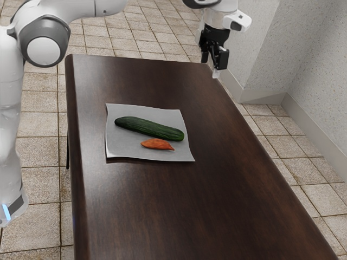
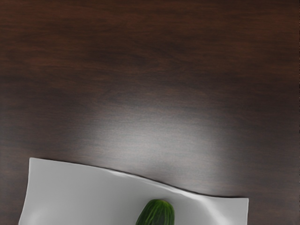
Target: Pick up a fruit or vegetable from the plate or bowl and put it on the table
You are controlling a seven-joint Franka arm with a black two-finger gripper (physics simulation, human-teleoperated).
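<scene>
My gripper hangs in the air over the far end of the table in the exterior view, its fingers apart with nothing visible between them. Well away from it, a wavy-edged grey plate lies on the dark wooden table. A long green cucumber rests across the plate, and beside it lies a small orange sweet potato. In the wrist view, one end of the cucumber rises above the picture's lower edge, on the grey plate; the rest of it is cut off.
Bare wood of the table surrounds the plate. A speckled wall stands past the table at the exterior view's right, and tiled floor borders the table. The arm's base section is at the exterior view's left.
</scene>
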